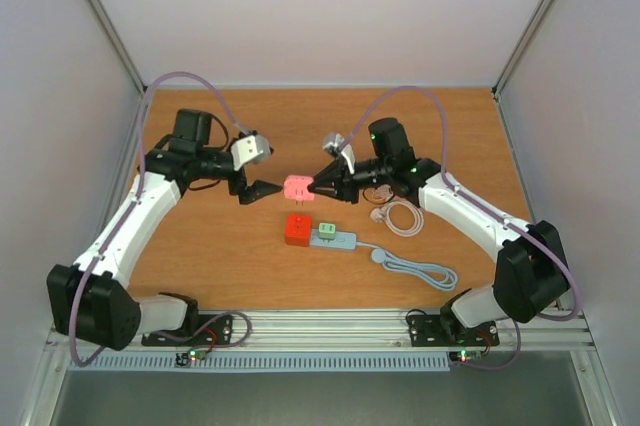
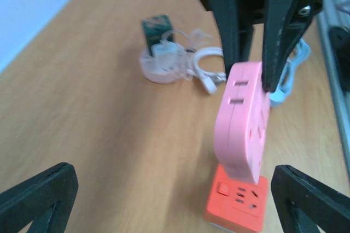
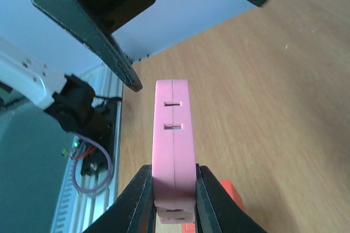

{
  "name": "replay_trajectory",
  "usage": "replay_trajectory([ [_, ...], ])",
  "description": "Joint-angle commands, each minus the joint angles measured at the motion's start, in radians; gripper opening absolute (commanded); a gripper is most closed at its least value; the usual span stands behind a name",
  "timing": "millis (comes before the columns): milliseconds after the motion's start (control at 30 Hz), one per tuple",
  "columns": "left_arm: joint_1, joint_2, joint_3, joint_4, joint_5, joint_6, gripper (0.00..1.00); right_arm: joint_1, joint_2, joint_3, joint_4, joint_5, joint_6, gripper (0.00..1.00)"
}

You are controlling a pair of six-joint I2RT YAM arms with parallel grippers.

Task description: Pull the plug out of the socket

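My right pincer clamps a smooth, flat pink plastic block with rounded edges; I see my left pincer gaping wide just beside it

The right gripper clamps its two black fingers against the broad sides of a flat pink plastic adaptor, whose thin edge, with two narrow slots, faces the camera. Beyond it the left gripper hangs over the brown wooden surface, its own dark fingers spread wide and clear of the adaptor. A corner of an orange-red plastic socket block shows low down, just beside the right finger
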Motion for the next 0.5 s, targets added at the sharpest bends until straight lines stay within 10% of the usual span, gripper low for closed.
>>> replay_trajectory([
  [0, 0.055, -0.093, -0.038, 0.254, -0.015, -0.162, 1.00, -0.058, 0.007, 0.101, -0.013, -0.125, 0.161, 0.07],
  [467, 0.056, -0.128, -0.174, 0.534, 0.009, -0.389, 1.00, -0.111, 0.004, 0.243, 0.102, -0.242, 0.437, 0.06],
])
